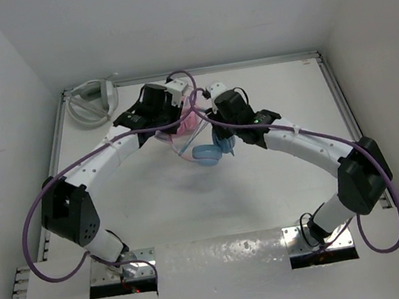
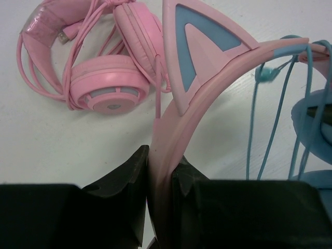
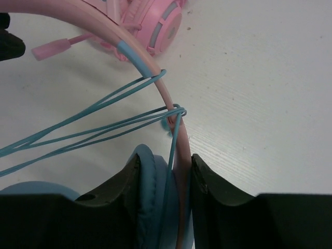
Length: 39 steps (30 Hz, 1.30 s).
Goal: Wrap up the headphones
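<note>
The headphones [image 1: 213, 150] are held up between both arms at mid-table, their light-blue ear cups hanging low. In the left wrist view my left gripper [image 2: 162, 158] is shut on the pink headband [image 2: 171, 135], just below a cat ear [image 2: 199, 49]. In the right wrist view my right gripper [image 3: 165, 168] is shut across a blue ear cup [image 3: 149, 181] and the headband's end [image 3: 182, 155], pinching the thin blue cable [image 3: 174, 140] between them. Loops of cable [image 3: 93, 127] run off the headband to the left.
All-pink headphones [image 2: 110, 85] lie on the table just behind the held pair, their cord bunched round them. Grey-white headphones [image 1: 92, 102] rest in the back left corner. Low rails [image 1: 327, 70] border the white table.
</note>
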Available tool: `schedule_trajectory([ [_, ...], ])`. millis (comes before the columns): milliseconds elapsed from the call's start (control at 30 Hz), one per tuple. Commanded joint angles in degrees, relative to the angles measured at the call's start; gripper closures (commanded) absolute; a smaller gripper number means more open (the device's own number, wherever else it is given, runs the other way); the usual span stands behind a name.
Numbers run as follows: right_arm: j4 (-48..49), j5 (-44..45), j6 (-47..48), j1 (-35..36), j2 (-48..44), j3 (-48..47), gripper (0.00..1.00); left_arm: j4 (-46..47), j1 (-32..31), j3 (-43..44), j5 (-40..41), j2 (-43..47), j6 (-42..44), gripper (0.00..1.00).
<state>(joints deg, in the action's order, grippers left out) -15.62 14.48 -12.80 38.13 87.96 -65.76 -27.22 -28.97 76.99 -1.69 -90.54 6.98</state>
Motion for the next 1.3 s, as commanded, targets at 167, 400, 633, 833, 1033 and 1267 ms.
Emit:
schedule_trajectory([
  [167,0.7,-1.2,0.1,0.1,-3.1,2.4,1.0,6.8,0.1,2.1,-8.2,1.5,-0.5,1.0],
  [400,5.7,-4.6,-1.6,-4.1,-6.9,7.0,1.0,6.3,0.1,2.2,-11.7,-0.2,0.8,0.85],
  [633,8.4,-10.2,-2.5,-9.6,-9.4,10.2,1.0,3.3,0.1,4.9,-12.5,-2.3,1.5,0.46],
  [833,6.7,-13.2,-0.6,-14.6,-6.0,7.4,1.0,3.1,0.2,6.9,-11.2,-1.4,1.5,0.11],
  [1033,3.7,-19.9,1.9,-20.8,3.8,-0.7,1.0,2.4,0.2,7.9,-8.4,-0.3,1.6,0.09],
  [1267,0.9,-33.7,0.9,-28.7,15.5,-13.8,1.0,2.3,0.7,7.7,-6.5,0.7,2.2,0.09],
])
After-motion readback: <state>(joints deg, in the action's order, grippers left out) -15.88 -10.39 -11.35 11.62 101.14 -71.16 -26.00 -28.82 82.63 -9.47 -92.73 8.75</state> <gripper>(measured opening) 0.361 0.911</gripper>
